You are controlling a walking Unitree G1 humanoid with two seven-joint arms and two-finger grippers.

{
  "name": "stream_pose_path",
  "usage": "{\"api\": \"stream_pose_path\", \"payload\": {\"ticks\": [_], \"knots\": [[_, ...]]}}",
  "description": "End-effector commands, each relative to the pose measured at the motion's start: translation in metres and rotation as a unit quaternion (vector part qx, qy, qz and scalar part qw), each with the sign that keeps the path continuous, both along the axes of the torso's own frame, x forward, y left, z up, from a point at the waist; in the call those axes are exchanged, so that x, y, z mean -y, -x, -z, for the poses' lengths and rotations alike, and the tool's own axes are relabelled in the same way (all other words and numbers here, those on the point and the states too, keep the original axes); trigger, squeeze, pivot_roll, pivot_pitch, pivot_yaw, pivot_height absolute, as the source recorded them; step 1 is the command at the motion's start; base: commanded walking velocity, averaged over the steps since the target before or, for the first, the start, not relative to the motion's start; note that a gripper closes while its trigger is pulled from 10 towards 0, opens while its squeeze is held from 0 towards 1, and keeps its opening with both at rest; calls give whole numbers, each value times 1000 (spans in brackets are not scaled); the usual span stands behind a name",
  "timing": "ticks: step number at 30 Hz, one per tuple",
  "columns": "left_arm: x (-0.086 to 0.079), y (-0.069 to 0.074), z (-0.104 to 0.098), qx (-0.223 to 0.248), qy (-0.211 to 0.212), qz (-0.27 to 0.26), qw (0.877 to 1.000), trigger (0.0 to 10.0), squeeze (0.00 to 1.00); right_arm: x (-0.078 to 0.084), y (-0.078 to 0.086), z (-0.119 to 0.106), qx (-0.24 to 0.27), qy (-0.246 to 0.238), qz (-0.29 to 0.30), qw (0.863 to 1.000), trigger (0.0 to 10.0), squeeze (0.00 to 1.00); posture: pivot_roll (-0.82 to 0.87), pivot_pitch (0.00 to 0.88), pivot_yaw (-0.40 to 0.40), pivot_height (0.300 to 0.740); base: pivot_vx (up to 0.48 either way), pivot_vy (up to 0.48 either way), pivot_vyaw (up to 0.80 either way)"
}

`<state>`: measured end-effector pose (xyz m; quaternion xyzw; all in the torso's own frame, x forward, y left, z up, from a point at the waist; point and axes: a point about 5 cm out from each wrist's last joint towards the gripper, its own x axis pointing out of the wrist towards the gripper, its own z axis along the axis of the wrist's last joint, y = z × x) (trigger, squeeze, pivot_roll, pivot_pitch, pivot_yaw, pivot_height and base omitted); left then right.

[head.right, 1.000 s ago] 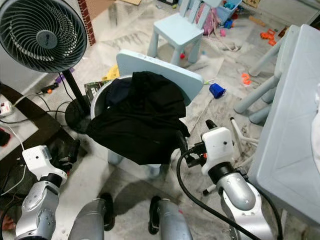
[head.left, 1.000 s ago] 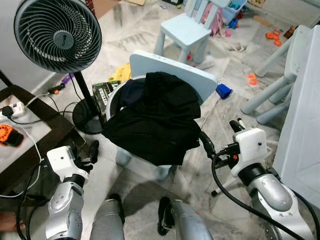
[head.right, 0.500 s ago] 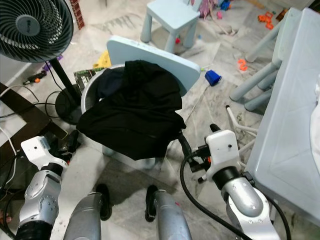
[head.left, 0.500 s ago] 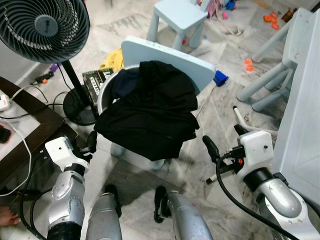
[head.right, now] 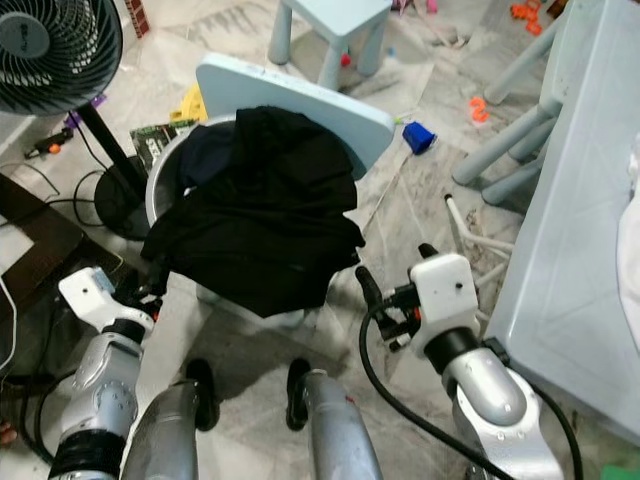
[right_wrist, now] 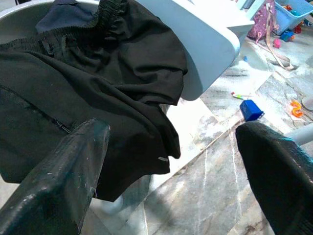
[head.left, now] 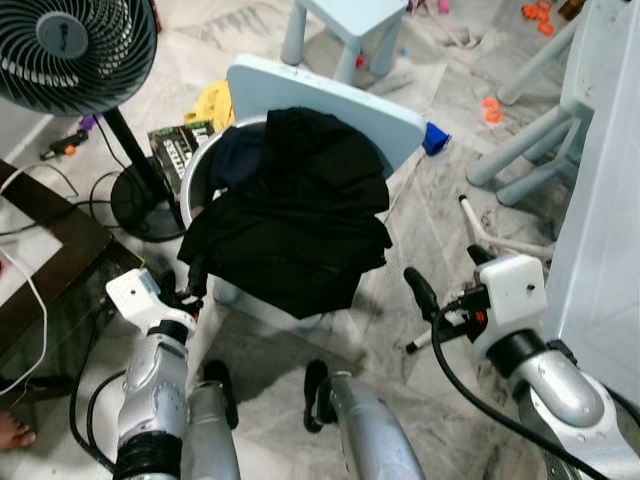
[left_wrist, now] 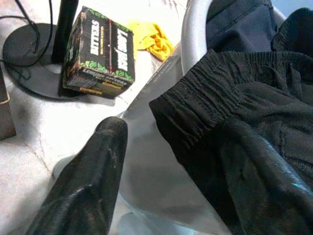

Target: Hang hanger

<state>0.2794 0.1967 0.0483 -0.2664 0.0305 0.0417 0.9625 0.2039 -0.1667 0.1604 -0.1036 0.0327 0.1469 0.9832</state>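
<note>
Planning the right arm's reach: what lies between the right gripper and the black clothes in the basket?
Bare marble floor, seen in the left eye view: the right gripper, fingers open, hangs beside the black clothes draped over the basket.

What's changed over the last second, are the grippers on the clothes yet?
The left gripper has moved down to the edge of the black clothes draped over the basket; nothing grasped. The right gripper, open, stays beside them. The camera moved in; clothes, chair and fan haven't shifted.
</note>
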Motion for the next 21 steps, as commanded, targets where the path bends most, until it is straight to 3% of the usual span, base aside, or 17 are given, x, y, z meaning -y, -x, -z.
{"api": "stream_pose_path", "payload": {"ticks": [1,10,14,21], "knots": [[2,2,6,-12,-3,6,1000,0,0,3,3,0,-3,6,6,1000,10000,0,-169,398,-160,740,0,0,0],[-4,-15,-3,5,-34,11,999,0,0,2,-4,-1,3,9,8,1000,10000,0,-167,380,-157,740,0,0,0],[3,-20,-9,19,-76,39,996,0,0,3,-6,-1,7,9,10,1000,10000,0,-163,368,-154,740,0,0,0],[8,-25,-10,26,-93,65,993,0,0,2,-10,-1,12,9,11,1000,10000,0,-161,358,-149,740,0,0,0]]}}
